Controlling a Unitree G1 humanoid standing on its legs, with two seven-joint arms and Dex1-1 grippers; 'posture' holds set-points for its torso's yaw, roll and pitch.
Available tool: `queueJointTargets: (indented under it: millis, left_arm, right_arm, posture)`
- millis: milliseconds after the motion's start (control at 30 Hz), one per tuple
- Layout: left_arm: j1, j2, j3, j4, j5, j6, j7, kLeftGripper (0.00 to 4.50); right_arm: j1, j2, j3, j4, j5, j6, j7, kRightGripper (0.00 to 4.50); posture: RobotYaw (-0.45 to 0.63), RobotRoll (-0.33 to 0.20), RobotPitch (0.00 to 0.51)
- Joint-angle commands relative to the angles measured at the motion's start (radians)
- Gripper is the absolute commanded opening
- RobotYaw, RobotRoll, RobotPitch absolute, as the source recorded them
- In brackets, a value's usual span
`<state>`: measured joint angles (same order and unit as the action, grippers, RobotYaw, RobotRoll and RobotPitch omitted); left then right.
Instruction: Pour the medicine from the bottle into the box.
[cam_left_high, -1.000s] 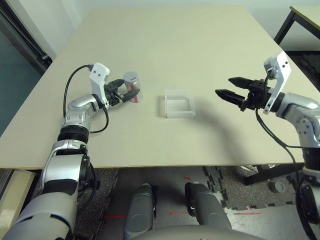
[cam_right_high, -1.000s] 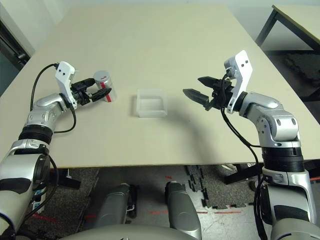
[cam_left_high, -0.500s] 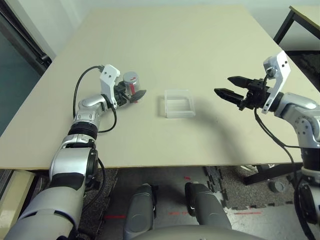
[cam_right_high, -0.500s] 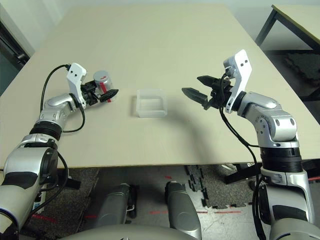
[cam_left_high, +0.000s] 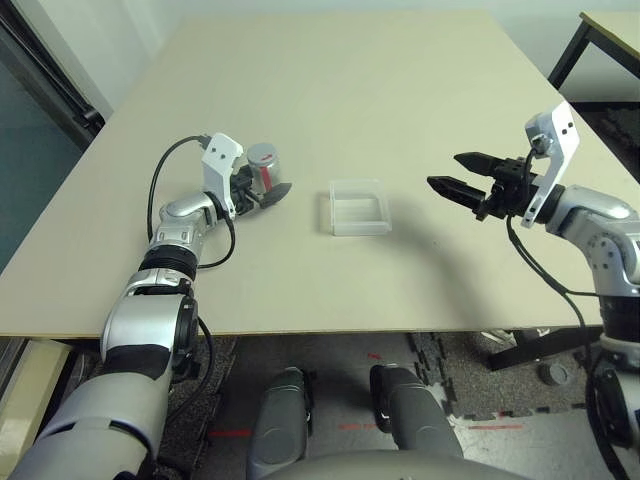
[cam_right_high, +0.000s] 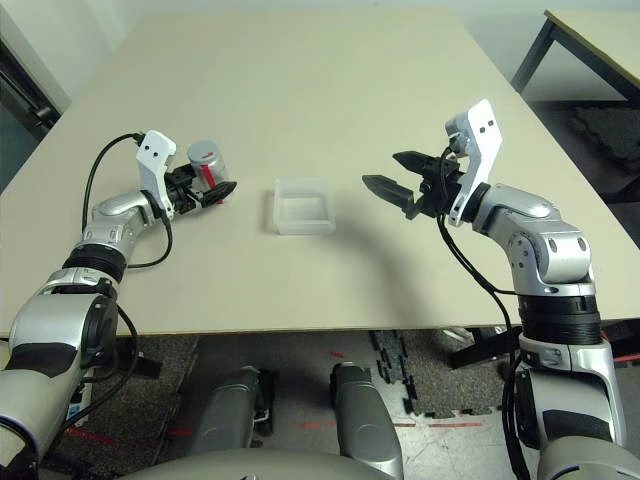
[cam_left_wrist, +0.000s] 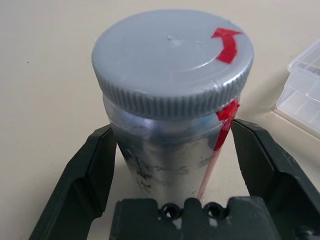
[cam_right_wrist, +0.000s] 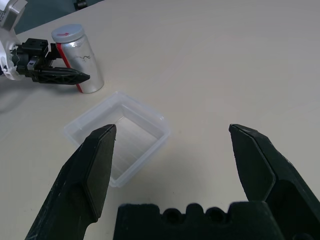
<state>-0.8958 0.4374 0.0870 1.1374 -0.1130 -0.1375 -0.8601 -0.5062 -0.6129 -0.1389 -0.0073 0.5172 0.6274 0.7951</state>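
The bottle (cam_left_high: 262, 160), silver-grey with a grey cap and a red strip down its side, stands upright on the table (cam_left_high: 330, 90) at the left. My left gripper (cam_left_high: 268, 178) straddles it at mid-height. In the left wrist view the bottle (cam_left_wrist: 170, 60) sits between the two black fingers (cam_left_wrist: 95, 165), which lie close to its sides with a thin gap on one side; the gripper is open. The clear box (cam_left_high: 355, 229) lies empty a little right of the bottle. My right gripper (cam_left_high: 444, 170) hovers open to the right of the box (cam_right_wrist: 150, 112), pointing at it.
A black cable (cam_left_high: 160, 165) loops from the left wrist over the table. A second table with dark legs (cam_left_high: 600, 30) stands at the far right. The tabletop's near edge (cam_left_high: 330, 330) runs beneath both arms.
My left gripper has slid forward around the bottle, and its fingers have stayed open. The right arm has stayed put.
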Motion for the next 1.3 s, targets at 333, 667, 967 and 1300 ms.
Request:
queueJointTargets:
  millis: [333,667,967,1300]
  left_arm:
    - [0.005,-0.008,0.0,0.031,0.016,-0.039,0.015,2.75]
    - [-0.051,0.02,-0.02,-0.089,-0.027,0.036,-0.243,2.75]
    - [-0.13,0.028,-0.029,-0.235,-0.075,0.163,-0.41,2.75]
    - [-0.108,-0.045,-0.093,-0.386,-0.093,0.278,-0.484,2.75]
  right_arm:
    - [-0.012,0.003,-0.012,0.003,0.004,-0.012,-0.001,4.5]
    - [-0.027,-0.025,0.001,0.055,-0.012,-0.021,0.04,4.5]
    - [-0.109,-0.03,0.059,0.166,-0.058,-0.081,0.143,4.5]
    - [-0.217,-0.004,0.126,0.152,-0.07,-0.074,0.217,4.5]
  posture:
    - [-0.06,0.0,0.121]
    - [-0.05,0.0,0.116]
    - [-0.04,0.0,0.108]
    - [-0.04,0.0,0.102]
